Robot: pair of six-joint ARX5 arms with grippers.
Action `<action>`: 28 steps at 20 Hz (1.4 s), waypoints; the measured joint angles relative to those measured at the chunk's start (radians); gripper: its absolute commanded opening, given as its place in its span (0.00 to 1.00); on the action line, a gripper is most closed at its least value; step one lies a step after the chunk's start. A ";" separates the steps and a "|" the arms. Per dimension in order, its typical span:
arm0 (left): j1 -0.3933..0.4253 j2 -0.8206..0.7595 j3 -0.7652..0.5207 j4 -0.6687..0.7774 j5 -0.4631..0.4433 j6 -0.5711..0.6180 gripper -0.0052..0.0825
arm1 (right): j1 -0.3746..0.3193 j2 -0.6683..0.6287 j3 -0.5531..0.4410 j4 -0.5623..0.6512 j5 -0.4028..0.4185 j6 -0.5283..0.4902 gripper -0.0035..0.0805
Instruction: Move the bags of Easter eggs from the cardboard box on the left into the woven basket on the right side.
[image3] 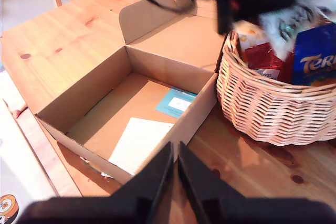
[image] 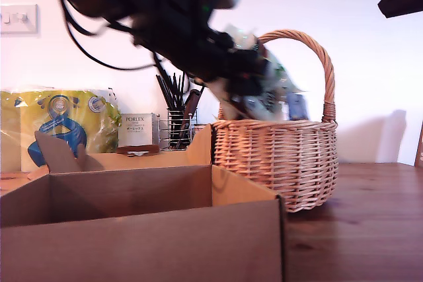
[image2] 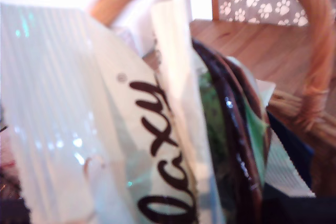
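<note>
On pine table (image3: 68, 40), woven basket (image3: 273, 114) touches cardboard box (image3: 94, 93).

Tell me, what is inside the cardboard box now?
The cardboard box holds only a white sheet and a blue label on its floor. No bags remain; its near corner is hidden behind my second hand.

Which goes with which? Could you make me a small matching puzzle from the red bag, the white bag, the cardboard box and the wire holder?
Things:
1. red bag
2. white bag
3. cardboard box
4. wire holder

States:
A. holds only flat paper labels
B. lies in the basket beside the blue bag
C. holds dark utensils
D. held over the basket by my first gripper

Pairs: 1-B, 2-D, 3-A, 4-C
</note>
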 measured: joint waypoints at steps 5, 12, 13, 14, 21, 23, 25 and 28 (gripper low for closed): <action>-0.025 0.043 0.002 -0.031 -0.036 -0.019 0.30 | 0.000 0.000 0.000 0.000 0.000 0.000 0.03; -0.020 0.054 0.021 -0.079 -0.037 -0.024 0.69 | 0.000 0.000 0.000 -0.001 0.000 0.000 0.03; -0.022 0.056 0.036 -0.086 -0.037 -0.024 0.78 | 0.000 0.000 0.000 -0.001 0.000 0.000 0.03; -0.026 0.061 0.064 -0.100 -0.037 -0.023 0.79 | 0.000 0.000 0.000 0.000 0.000 0.000 0.03; -0.059 0.063 0.270 -0.353 -0.036 -0.020 0.79 | 0.000 0.000 0.000 -0.002 0.000 0.000 0.03; -0.064 0.058 0.293 -0.420 -0.035 -0.020 0.79 | 0.000 0.000 0.000 -0.002 0.000 0.000 0.03; -0.064 0.038 0.293 -0.489 -0.037 -0.019 0.75 | 0.000 0.000 0.000 -0.002 0.000 0.000 0.03; -0.061 -0.006 0.293 -0.529 -0.044 -0.019 0.70 | 0.000 0.000 0.000 -0.002 0.000 0.000 0.03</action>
